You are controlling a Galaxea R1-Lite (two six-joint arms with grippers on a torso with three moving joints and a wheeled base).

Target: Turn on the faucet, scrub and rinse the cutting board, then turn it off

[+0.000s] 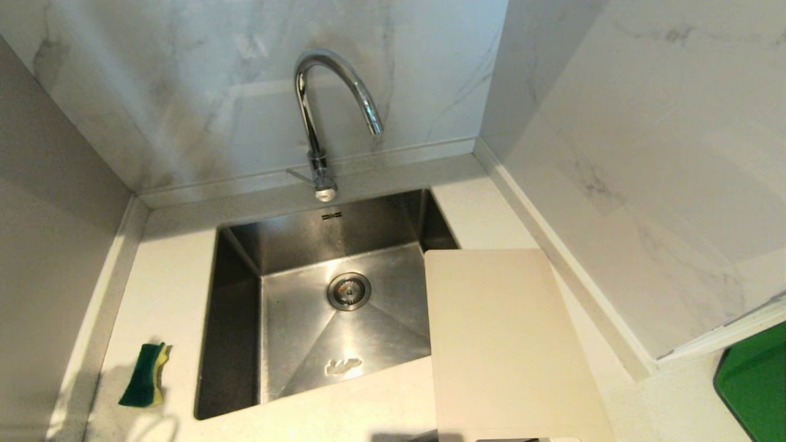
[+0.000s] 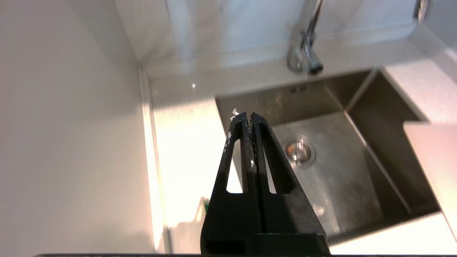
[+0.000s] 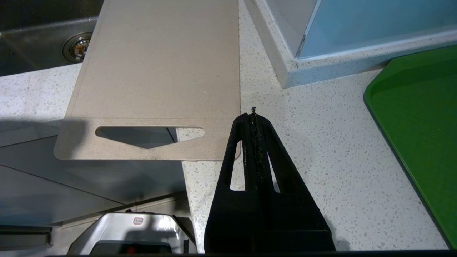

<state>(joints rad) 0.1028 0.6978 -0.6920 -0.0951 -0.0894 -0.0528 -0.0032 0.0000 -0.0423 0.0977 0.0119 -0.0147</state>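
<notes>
The chrome gooseneck faucet (image 1: 319, 123) stands behind the steel sink (image 1: 233, 344), its thin lever at the base pointing left; no water runs from it. The beige cutting board (image 1: 509, 344) lies flat on the counter right of the sink, one edge overhanging the basin and its handle cut-out (image 3: 150, 134) past the counter's front edge. Neither gripper shows in the head view. My left gripper (image 2: 248, 116) is shut and empty, hovering in front of the sink, well short of the faucet (image 2: 307, 53). Beside the cutting board's (image 3: 160, 71) near right corner, my right gripper (image 3: 253, 114) hangs shut and empty.
A green-and-yellow sponge (image 1: 146, 376) lies on the counter left of the sink. A green tray (image 1: 758, 387) sits at the far right. Marble walls close in behind and at the right. The drain (image 1: 349, 291) sits mid-basin.
</notes>
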